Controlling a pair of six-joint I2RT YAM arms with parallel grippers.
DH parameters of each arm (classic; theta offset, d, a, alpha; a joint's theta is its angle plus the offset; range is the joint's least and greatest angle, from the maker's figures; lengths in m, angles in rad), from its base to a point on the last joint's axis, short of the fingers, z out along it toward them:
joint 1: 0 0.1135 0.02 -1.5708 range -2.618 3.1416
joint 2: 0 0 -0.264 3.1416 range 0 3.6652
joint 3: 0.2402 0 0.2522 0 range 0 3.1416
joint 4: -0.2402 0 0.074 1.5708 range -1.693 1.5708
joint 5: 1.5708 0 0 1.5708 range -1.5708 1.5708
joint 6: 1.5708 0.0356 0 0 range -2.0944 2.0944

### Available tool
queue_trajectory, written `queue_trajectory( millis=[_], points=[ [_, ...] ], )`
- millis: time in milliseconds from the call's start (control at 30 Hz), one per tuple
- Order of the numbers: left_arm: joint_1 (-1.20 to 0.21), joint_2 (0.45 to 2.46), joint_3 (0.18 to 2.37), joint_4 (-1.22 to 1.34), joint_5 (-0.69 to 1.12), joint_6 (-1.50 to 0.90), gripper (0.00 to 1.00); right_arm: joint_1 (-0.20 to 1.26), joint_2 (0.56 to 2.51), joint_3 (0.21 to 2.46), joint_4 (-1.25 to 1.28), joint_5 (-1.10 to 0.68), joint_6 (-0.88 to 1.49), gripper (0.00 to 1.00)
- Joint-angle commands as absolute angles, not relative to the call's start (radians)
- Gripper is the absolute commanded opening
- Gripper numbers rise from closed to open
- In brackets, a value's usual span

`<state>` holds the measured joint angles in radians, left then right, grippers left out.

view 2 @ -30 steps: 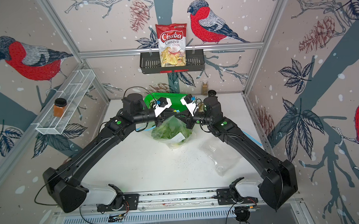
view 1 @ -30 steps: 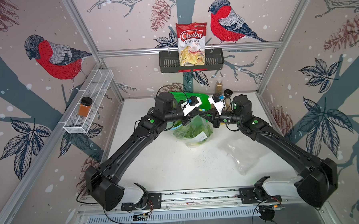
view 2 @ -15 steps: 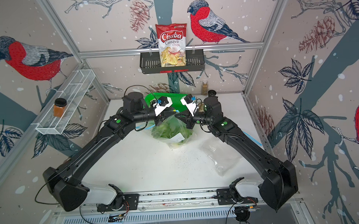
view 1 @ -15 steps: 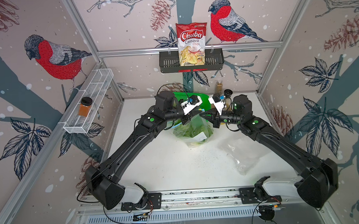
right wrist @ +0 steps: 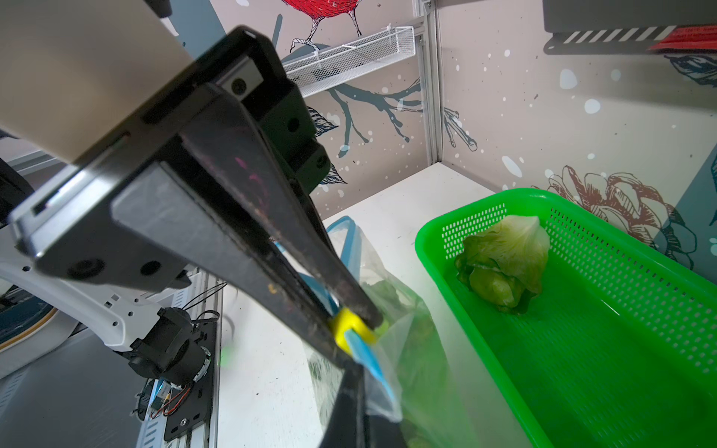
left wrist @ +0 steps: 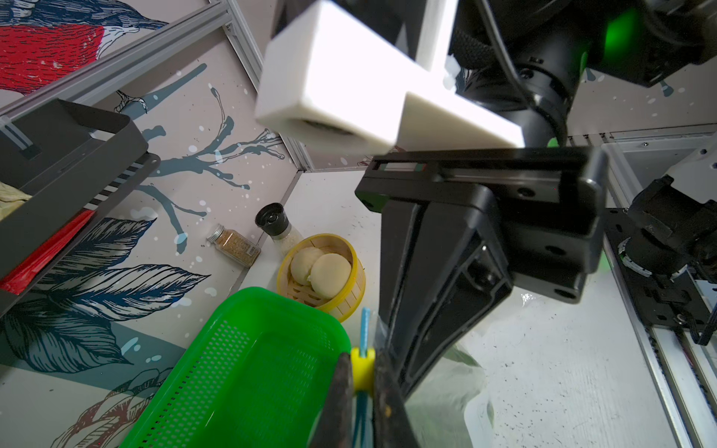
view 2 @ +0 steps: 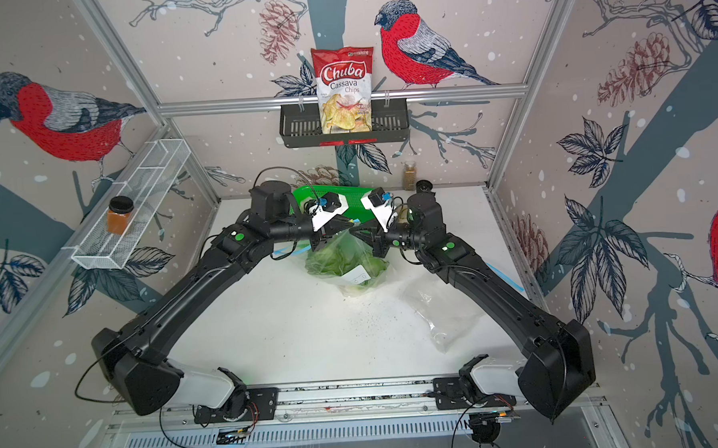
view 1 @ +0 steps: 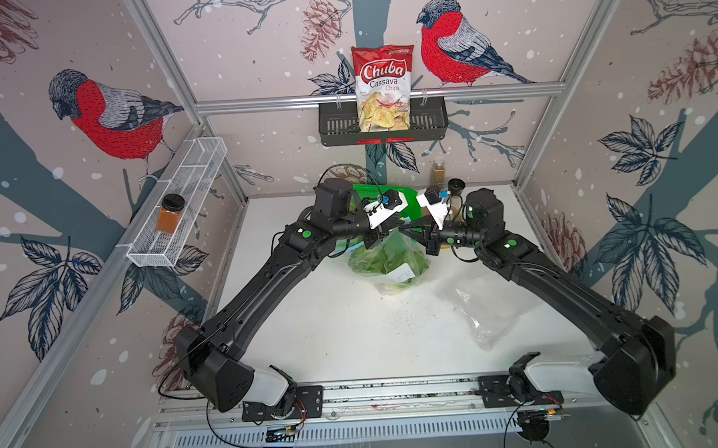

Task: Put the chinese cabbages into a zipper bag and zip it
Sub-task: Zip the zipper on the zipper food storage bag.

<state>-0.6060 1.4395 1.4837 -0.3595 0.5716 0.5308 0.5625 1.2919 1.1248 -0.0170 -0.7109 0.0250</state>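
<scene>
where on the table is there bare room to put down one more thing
Bare table in front of the zipper bag, between the left arm and right arm, left of the empty clear bag. Crowded at the back: green basket, bun steamer, spice jar, grinder.

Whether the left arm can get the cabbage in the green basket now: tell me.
Likely not yet: the left gripper is shut on the zipper bag. The cabbage lies uncovered in the green basket close by, so once freed, probably yes.
</scene>
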Motion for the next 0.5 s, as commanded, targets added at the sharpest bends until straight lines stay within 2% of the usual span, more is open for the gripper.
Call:
queue_trajectory(
  millis=[0, 133, 200, 267, 367, 467],
  points=[
    [-0.606, 1.430, 1.489, -0.377, 0.560, 0.545, 0.01, 0.564, 1.290, 1.138, 0.012, -0.710, 0.014, 0.00],
    [-0.606, 1.416, 1.478, -0.368, 0.533, 0.545, 0.00, 0.563, 1.281, 1.137, 0.007, -0.702, 0.010, 0.04],
    [-0.606, 1.413, 1.480, -0.373, 0.528, 0.546, 0.00, 0.563, 1.277, 1.138, 0.006, -0.693, 0.008, 0.11],
    [-0.606, 1.410, 1.480, -0.375, 0.527, 0.546, 0.00, 0.563, 1.272, 1.141, 0.005, -0.686, 0.003, 0.14],
    [-0.606, 1.405, 1.478, -0.380, 0.529, 0.547, 0.00, 0.561, 1.259, 1.141, 0.019, -0.682, -0.004, 0.24],
    [-0.606, 1.404, 1.479, -0.382, 0.526, 0.549, 0.00, 0.561, 1.266, 1.153, 0.021, -0.693, -0.012, 0.23]
  ],
)
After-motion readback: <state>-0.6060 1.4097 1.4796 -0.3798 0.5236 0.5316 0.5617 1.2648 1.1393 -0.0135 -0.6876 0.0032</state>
